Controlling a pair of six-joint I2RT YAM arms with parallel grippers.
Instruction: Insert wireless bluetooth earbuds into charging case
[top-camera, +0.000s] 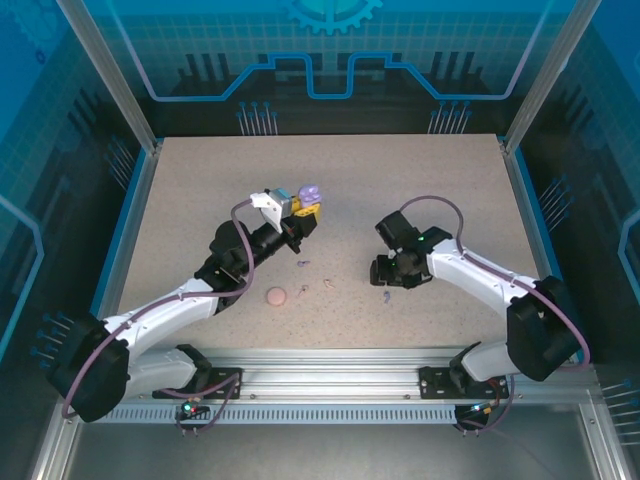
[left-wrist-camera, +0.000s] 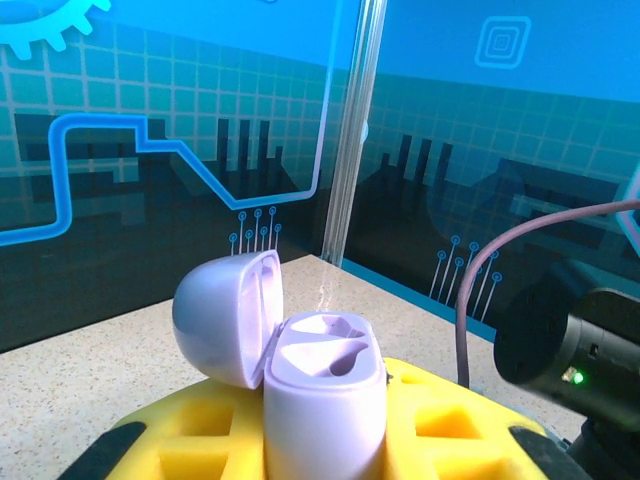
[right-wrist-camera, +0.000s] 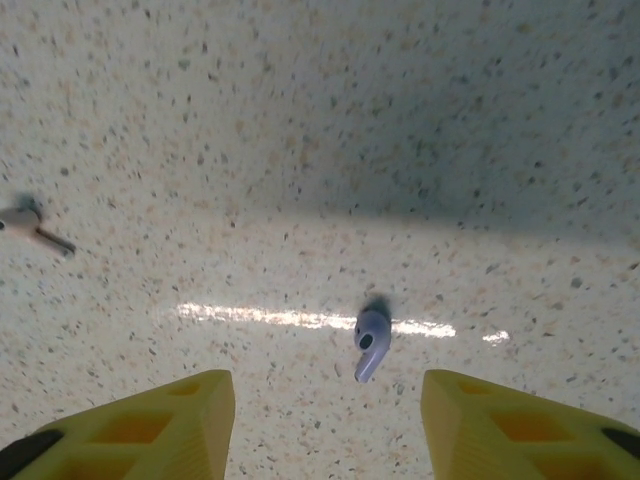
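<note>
holding the case open for a lavender earbud pickup

on the left, the left hand (top-camera: 298, 213) is clenched on the lavender charging case (left-wrist-camera: 325, 400), its yellow fingers (left-wrist-camera: 190, 440) pressing the body from both sides. the case stands upright with its lid (left-wrist-camera: 225, 315) swung back on the hinge, so both wells face up and look empty. this grip seems meant to keep the case steady and its mouth clear for a drop from above. the left arm runs diagonally from its base at the near corner toward the middle of the tabletop (top-camera: 200, 180), wrist held about level, with the case at its far end.

moving right, a round pink case (top-camera: 277, 296) lies closed on the tabletop near the left forearm, and beside it sit pale earbuds (top-camera: 328, 285), too small to read in detail.

further right, the lavender earbud (right-wrist-camera: 370, 343) lies loose on its side, touching nothing but the tabletop. the right hand (right-wrist-camera: 325, 392) hangs over it, pointing down, released and gripping nothing; its fingers (right-wrist-camera: 180, 420) are still well above the earbud, with a gap between them. that looks like the set-up for a pinch across the little body. the right arm bends in from its base at the near right, elbow out, wrist tipped steeply downward. neither earbud of this pair is in the case yet.
</note>
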